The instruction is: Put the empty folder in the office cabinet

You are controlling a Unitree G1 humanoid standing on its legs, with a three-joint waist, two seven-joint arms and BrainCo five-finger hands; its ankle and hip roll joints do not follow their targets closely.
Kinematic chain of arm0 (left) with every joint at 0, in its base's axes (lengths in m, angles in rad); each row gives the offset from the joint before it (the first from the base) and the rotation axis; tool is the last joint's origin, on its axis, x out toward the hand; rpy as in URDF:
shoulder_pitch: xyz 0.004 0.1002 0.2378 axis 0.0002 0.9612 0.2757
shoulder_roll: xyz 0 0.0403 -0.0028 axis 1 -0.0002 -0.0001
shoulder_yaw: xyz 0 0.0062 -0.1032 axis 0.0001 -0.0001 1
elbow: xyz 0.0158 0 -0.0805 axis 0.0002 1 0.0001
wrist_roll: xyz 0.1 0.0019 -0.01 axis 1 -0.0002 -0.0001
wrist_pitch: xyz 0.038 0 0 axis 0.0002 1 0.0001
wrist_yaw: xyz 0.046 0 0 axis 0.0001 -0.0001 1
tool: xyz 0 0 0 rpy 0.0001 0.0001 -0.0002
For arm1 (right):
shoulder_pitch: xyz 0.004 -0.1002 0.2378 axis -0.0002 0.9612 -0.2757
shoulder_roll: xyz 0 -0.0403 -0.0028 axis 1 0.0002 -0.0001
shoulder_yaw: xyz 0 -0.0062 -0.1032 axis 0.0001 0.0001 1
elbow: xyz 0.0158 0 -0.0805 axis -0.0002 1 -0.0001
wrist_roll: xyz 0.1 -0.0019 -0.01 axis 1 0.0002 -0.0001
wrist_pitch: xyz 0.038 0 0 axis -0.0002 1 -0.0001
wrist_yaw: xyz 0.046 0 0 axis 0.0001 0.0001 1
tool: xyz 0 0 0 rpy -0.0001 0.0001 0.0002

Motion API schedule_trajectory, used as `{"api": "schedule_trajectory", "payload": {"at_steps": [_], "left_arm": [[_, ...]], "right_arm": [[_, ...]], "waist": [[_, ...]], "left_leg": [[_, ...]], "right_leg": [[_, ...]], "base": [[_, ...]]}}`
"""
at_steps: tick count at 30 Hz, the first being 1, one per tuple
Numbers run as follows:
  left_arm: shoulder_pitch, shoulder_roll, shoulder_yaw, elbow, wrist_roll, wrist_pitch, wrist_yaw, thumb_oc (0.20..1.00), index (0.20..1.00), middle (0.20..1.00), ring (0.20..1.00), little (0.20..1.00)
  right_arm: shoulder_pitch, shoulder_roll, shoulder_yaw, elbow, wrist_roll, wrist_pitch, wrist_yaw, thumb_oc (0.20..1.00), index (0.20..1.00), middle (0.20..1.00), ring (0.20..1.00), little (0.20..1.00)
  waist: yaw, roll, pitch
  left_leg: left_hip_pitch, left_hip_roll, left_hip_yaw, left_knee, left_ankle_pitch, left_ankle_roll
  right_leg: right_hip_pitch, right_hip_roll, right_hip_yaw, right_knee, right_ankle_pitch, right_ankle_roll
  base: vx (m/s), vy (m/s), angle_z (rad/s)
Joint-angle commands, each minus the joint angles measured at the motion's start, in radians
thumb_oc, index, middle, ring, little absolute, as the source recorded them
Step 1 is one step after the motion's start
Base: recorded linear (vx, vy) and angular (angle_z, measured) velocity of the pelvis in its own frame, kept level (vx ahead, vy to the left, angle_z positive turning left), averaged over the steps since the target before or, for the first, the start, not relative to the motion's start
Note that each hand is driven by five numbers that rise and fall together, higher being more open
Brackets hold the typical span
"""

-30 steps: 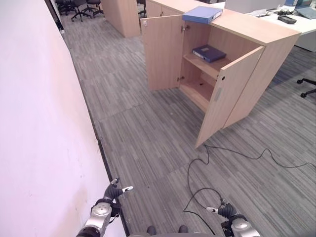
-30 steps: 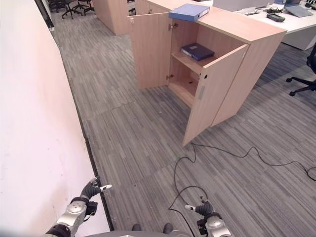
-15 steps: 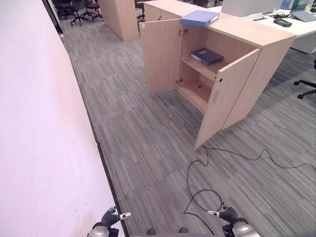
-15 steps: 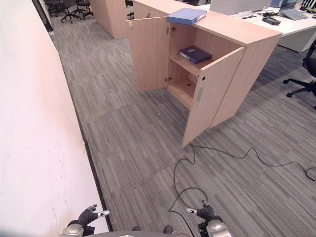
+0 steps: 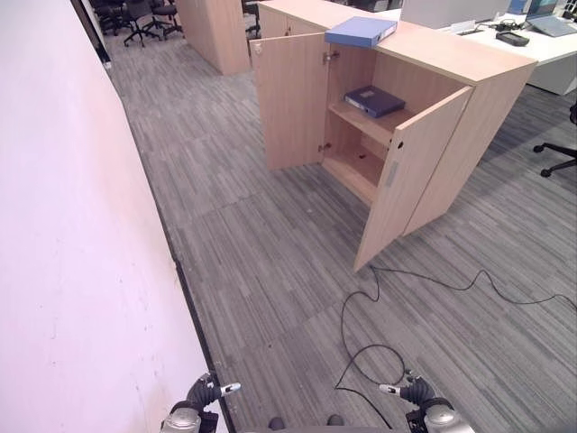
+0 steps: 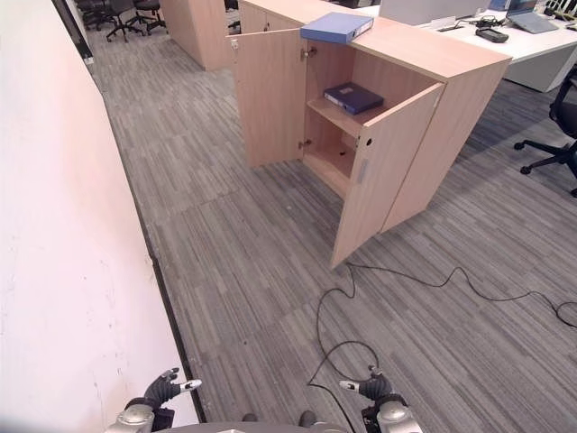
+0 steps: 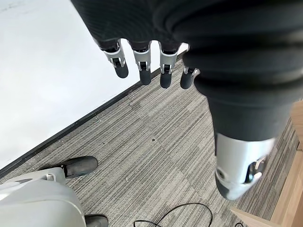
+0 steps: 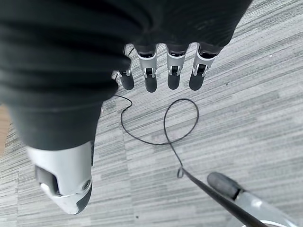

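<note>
chg: view shifted, cam moved | both robot hands, L (image 7: 142,66) + R (image 8: 161,71), stay low, fingers relaxed, empty | light blue flat folder (image 5: 364,30) on pale wood office cabinet (image 5: 469,63) top at 1 o'clock, ungrasped | cabinet doors open, approach pending

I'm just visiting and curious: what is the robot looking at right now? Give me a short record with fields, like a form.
Place: office with grey striped carpet, white wall on the robot's left
Cabinet: light wood, both doors open, some way ahead
On top of cabinet: light blue folder
Upper shelf inside: dark blue folder, lying flat
Left hand: open, holding nothing, low by the wall
Right hand: open, holding nothing, above the carpet
Background: office chairs, desk
</note>
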Motion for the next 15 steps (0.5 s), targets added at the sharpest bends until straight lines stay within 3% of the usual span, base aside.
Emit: {"api": "schedule_trajectory", "payload": {"at_steps": [1,11,12,15], "left_arm": [[-0.086,0.004,-0.012,0.025,0.009,-0.035,0.005,1.000,1.000,1.000,1.000,1.000],[-0.093,0.013,0.000,0.034,0.004,-0.026,0.000,1.000,1.000,1.000,1.000,1.000],[-0.099,0.021,0.009,0.027,-0.024,-0.026,0.002,1.000,1.000,1.000,1.000,1.000],[-0.113,0.027,0.007,0.020,-0.037,-0.028,0.001,1.000,1.000,1.000,1.000,1.000]], "right_arm": [[-0.040,-0.005,-0.007,-0.013,0.006,-0.019,-0.009,1.000,1.000,1.000,1.000,1.000],[-0.022,-0.014,-0.022,-0.013,0.019,-0.013,-0.005,1.000,1.000,1.000,1.000,1.000],[-0.030,-0.018,-0.023,-0.022,0.029,-0.014,-0.004,1.000,1.000,1.000,1.000,1.000],[-0.038,-0.025,-0.032,-0.032,0.044,-0.018,-0.005,1.000,1.000,1.000,1.000,1.000]], "waist": [[0.014,-0.035,0.012],[0.002,-0.028,0.013],[0.004,-0.031,0.037],[0.004,-0.041,0.069]], "left_leg": [[0.015,0.059,0.040,0.011,-0.022,-0.067],[0.022,0.066,0.043,0.011,-0.023,-0.074],[0.010,0.086,0.046,0.049,-0.011,-0.081],[-0.066,0.093,0.049,0.166,-0.030,-0.095]], "right_leg": [[0.050,-0.085,0.044,0.004,-0.090,0.136],[0.049,-0.077,0.059,0.004,-0.095,0.128],[0.052,-0.069,0.073,0.004,-0.095,0.120],[0.042,-0.067,0.082,0.007,-0.092,0.109]], "base": [[0.00,0.000,0.00],[0.01,-0.041,0.04],[-0.02,-0.070,-0.01],[-0.09,-0.097,-0.04]]}}
